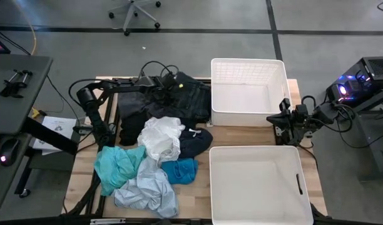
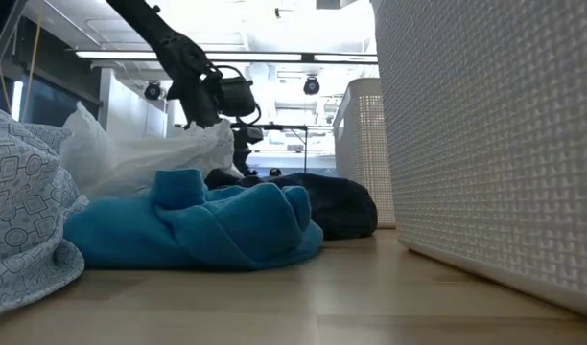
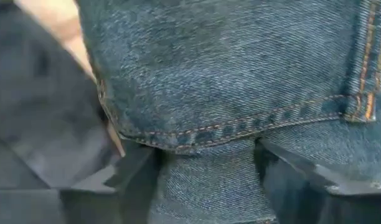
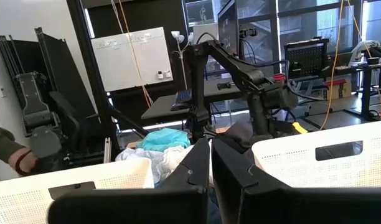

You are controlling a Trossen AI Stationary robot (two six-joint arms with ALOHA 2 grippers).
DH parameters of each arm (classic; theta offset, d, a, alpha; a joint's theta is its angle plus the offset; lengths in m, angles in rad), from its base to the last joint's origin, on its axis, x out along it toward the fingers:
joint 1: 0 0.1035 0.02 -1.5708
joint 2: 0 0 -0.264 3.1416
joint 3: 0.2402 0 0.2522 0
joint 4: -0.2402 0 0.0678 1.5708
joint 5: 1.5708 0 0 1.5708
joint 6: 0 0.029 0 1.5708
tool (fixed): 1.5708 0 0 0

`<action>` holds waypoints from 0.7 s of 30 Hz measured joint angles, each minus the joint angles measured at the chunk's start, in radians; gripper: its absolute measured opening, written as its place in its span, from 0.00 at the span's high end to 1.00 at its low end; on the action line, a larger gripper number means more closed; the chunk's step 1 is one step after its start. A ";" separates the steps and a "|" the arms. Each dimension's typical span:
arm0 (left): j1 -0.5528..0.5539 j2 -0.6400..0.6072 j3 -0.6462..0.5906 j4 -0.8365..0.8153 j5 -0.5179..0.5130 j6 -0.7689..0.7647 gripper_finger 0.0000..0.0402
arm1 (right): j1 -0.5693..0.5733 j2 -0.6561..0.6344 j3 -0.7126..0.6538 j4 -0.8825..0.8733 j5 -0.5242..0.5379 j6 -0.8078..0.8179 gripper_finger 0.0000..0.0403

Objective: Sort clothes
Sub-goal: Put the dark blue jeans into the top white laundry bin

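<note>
The left gripper is down on the dark jeans at the far end of the clothes heaped on the surface's left, fingers spread wide around denim, holding nothing. The right gripper waits shut and empty between the two bins, likely clear of drop-offs.

Wooden table bearing clothes, two bins

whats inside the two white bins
From above, both white bins show bare floors: the far bin and the near bin hold no clothes. The clothes pile lies on the table beside them. Whatever is under the bins is covered.
</note>
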 joint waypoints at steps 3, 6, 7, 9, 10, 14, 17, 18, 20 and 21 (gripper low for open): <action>0.021 0.028 0.003 0.021 0.021 0.070 0.61 | 0.000 0.000 0.000 0.000 0.000 0.000 0.99; 0.039 0.071 0.006 0.024 0.074 0.156 0.81 | 0.000 0.000 0.000 0.000 0.000 0.000 0.99; 0.045 0.084 0.008 0.023 0.094 0.184 0.87 | 0.000 0.000 0.000 0.000 0.000 0.000 0.99; 0.052 0.094 0.009 0.028 0.118 0.224 0.93 | 0.000 0.000 0.000 0.000 0.000 0.000 0.99; 0.054 0.095 0.009 0.025 0.118 0.236 0.93 | 0.000 0.000 0.000 -0.001 0.000 0.000 0.99; 0.058 0.043 0.004 0.005 0.130 0.275 0.93 | 0.000 0.000 0.000 -0.001 0.000 0.000 0.99; 0.062 -0.037 -0.006 -0.045 0.139 0.296 0.93 | 0.000 0.000 0.000 -0.001 0.000 0.000 0.99; 0.063 -0.070 -0.007 -0.056 0.149 0.297 0.93 | 0.000 0.000 0.000 -0.002 0.000 0.000 0.99; 0.071 -0.131 -0.003 -0.053 0.189 0.297 0.93 | 0.000 0.000 0.000 -0.003 0.000 0.000 0.99; 0.073 -0.160 -0.002 -0.054 0.202 0.297 0.93 | 0.000 0.000 0.000 -0.003 0.000 0.000 0.99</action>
